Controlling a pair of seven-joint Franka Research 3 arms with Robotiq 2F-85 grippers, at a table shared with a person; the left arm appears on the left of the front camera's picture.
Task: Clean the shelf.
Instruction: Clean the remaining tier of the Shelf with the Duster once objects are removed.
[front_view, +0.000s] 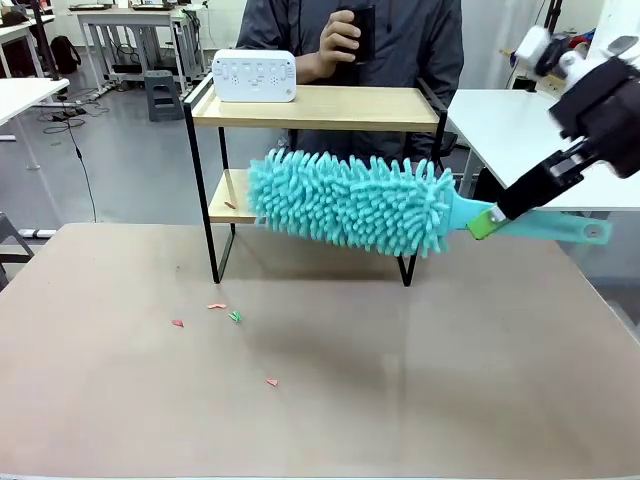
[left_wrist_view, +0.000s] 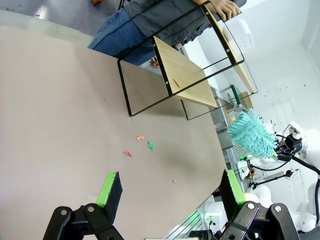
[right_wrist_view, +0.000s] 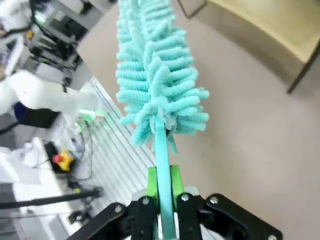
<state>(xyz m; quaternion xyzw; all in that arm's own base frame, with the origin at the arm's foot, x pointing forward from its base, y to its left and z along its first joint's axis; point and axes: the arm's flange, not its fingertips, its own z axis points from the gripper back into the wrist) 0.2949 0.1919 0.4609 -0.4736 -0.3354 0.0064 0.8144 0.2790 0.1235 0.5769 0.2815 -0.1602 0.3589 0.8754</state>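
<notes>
A brownish tabletop (front_view: 420, 400) carries the shelf (front_view: 320, 108) toward its far edge, in a workroom with white tables behind it. A person stands just behind the shelf, one hand (front_view: 340, 38) raised around a dark object. On the shelf's top board sits a white keypad-like device (front_view: 254, 75), perhaps a remote; a small reddish scrap (front_view: 230, 204) lies on its lower board. More coloured scraps (front_view: 235, 316) dot the table in front of the shelf. The right gripper (front_view: 484, 224), to the shelf's right, is clamped on the handle of a teal chenille duster (front_view: 350, 200), whose head hangs before the lower board. The left gripper (left_wrist_view: 170, 184) is spread wide, holding nothing, well in front of the shelf.
</notes>
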